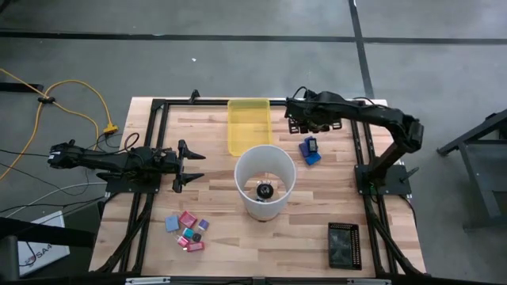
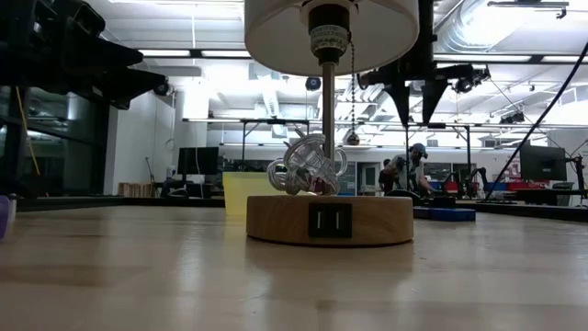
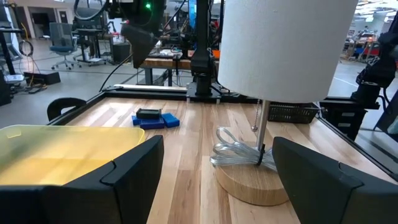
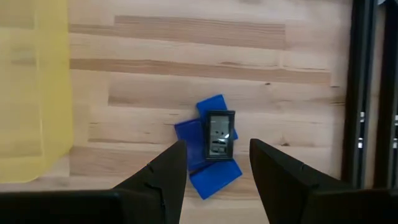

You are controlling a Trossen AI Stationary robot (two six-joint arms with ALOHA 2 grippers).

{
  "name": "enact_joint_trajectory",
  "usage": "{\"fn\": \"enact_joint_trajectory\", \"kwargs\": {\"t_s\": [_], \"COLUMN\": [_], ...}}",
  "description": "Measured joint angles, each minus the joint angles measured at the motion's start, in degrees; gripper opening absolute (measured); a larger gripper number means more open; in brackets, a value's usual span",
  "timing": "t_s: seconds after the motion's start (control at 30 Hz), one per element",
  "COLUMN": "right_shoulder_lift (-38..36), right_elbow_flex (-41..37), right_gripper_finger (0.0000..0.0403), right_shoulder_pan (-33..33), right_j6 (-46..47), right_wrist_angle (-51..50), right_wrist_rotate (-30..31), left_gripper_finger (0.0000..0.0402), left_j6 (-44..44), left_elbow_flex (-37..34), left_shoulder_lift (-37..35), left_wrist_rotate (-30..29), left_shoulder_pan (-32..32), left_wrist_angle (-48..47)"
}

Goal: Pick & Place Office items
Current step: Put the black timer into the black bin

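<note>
Pale wooden table (image 1: pixel 317 229); translucent yellow plastic tray (image 1: pixel 249 125).

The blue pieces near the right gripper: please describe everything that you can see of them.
The blue pieces are flat, bright-blue blocks that look like plastic, lying fanned and overlapping on the wooden table. A small black item with a pale face lies on top. They sit right of the yellow tray. The right gripper hangs open above, not touching.

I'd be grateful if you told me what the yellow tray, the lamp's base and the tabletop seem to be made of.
Yellow tray: probably plastic, translucent and glossy; light passes through its walls.
Lamp base: looks like pale wood with a smooth matte finish; faint grain shows on the round disc.
Tabletop: wood, apparently butcher-block, with a light sheen; jointed planks and grain lines are visible.
</note>
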Motion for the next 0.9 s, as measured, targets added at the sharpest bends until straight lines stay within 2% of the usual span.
{"fn": "enact_joint_trajectory", "kwargs": {"t_s": [0.23,0.43,0.9], "right_shoulder_lift": [0.0,0.1,0.0], "right_elbow_flex": [-7.6,-12.9,-20.1], "right_gripper_finger": [0.0162,0.0162,0.0162], "right_shoulder_pan": [0.9,0.9,0.8], "right_j6": [3.0,3.7,4.9], "right_wrist_angle": [5.7,10.3,14.8], "right_wrist_rotate": [-4.2,-3.0,-3.6], "left_gripper_finger": [0.0293,0.0293,0.0293], "left_j6": [0.0,0.0,0.0], "left_elbow_flex": [0.0,0.0,0.0], "left_shoulder_lift": [0.0,0.0,0.0], "left_wrist_rotate": [0.0,0.0,0.0], "left_shoulder_pan": [0.0,0.0,0.0], "left_wrist_angle": [0.0,0.0,0.0]}}
